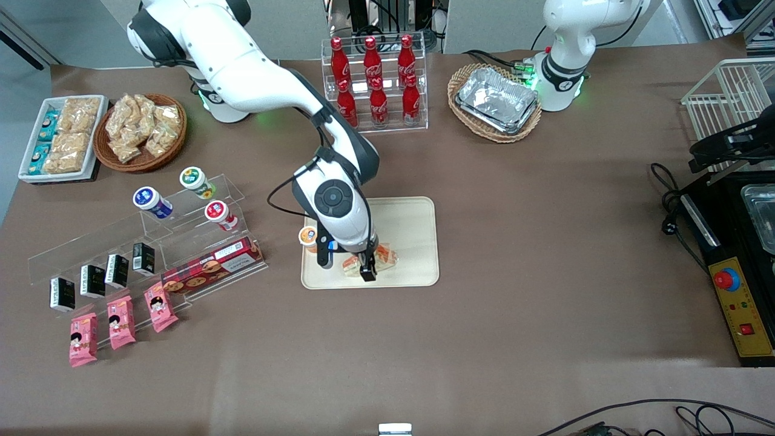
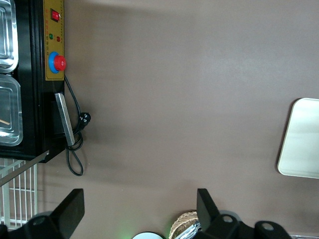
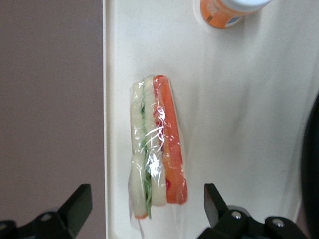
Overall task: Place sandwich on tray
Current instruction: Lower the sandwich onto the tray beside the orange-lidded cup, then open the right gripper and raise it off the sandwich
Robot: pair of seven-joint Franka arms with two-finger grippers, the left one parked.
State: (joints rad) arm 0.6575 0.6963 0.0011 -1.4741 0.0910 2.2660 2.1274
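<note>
The clear-wrapped sandwich [image 3: 157,147] with white bread and orange and green layers lies on the cream tray [image 3: 234,109], close to the tray's rim nearest the front camera. In the front view the sandwich [image 1: 384,257] shows partly under my arm on the tray [image 1: 418,236]. My gripper [image 3: 145,206] is open just above the sandwich, one finger [image 3: 77,201] on each side, not touching it. In the front view the gripper [image 1: 367,269] hangs over the tray's near edge.
A small orange-capped cup [image 1: 308,236] stands on the tray beside the gripper; it also shows in the right wrist view [image 3: 227,12]. Acrylic shelves with a red cookie box [image 1: 212,264], pink packets [image 1: 121,321] and bottles [image 1: 152,201] stand toward the working arm's end.
</note>
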